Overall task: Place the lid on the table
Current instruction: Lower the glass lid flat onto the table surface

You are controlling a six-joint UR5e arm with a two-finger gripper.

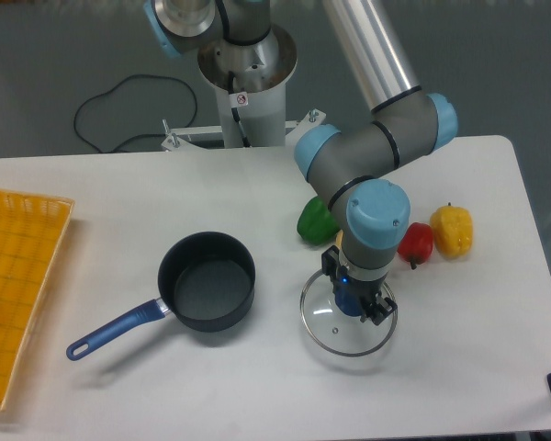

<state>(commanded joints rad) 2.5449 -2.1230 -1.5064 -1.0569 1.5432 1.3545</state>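
Note:
The round glass lid (pixel 338 326) with a silver rim sits low over the white table (pixel 119 202), right of centre; a faint shadow lies beneath it and I cannot tell whether it touches. My gripper (pixel 358 300) points straight down and is shut on the lid's blue knob. The gripper's body hides most of the knob. The dark saucepan (pixel 207 280) with its blue handle stands uncovered about a lid's width to the left.
A green pepper (pixel 313 220), a red pepper (pixel 415 243) and a yellow pepper (pixel 452 230) lie just behind the lid. A yellow-orange grid tray (pixel 14 285) occupies the table's left edge. The robot's base (pixel 246 69) stands at the back.

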